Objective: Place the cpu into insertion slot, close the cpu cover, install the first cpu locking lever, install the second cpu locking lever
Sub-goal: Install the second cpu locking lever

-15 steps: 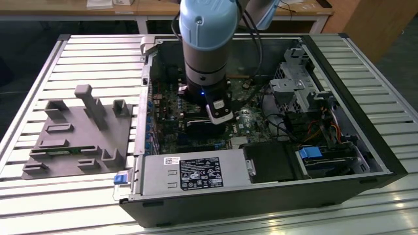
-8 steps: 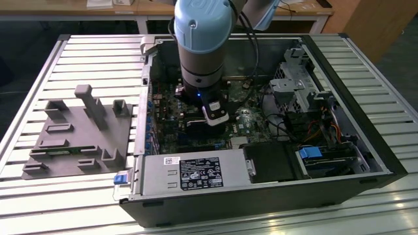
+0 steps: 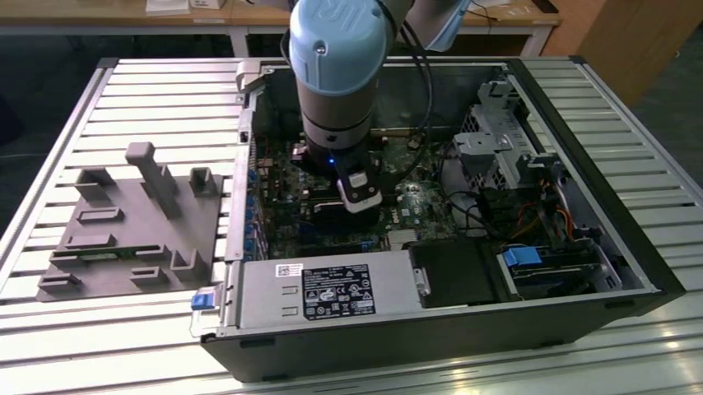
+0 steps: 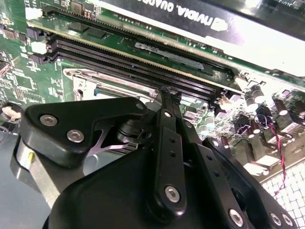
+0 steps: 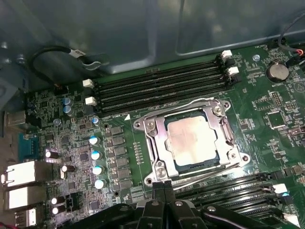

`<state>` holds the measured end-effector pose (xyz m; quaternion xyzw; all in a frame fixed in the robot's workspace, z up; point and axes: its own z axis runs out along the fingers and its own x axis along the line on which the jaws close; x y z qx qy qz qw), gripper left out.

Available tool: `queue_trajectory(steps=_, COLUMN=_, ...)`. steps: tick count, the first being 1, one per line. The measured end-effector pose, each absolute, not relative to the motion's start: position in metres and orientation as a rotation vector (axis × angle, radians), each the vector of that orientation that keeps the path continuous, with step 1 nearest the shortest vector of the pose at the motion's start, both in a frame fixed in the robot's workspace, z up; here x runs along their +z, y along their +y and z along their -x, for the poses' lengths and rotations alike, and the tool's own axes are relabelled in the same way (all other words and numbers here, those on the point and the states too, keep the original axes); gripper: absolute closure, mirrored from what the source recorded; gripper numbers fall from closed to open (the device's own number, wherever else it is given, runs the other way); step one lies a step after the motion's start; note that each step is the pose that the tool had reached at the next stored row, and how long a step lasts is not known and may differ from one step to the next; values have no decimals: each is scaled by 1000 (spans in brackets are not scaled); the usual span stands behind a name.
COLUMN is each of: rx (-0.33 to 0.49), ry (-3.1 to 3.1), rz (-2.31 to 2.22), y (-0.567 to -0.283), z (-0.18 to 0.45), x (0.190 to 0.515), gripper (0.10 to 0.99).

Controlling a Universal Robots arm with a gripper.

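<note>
cpu (image 5: 194, 141): flat square chip, dull silver-grey top, seated level in insertion slot (image 5: 177, 165), centre-right of first wrist view. slot: black rim visible around chip edges, set in green board. cpu cover (image 5: 157, 153): thin silver frame, closed flat over slot, chip top showing through its window.

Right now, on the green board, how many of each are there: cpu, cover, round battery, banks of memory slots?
In the first wrist view:
cpu: 1
cover: 1
battery: 1
memory slot banks: 2
Total: 5
</note>
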<state>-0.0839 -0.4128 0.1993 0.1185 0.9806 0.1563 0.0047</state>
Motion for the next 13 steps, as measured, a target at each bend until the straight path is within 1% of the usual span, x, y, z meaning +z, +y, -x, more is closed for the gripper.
queue_trajectory(steps=13, rx=503, ry=3071, rz=-371, y=-413, z=90, x=194, gripper=980)
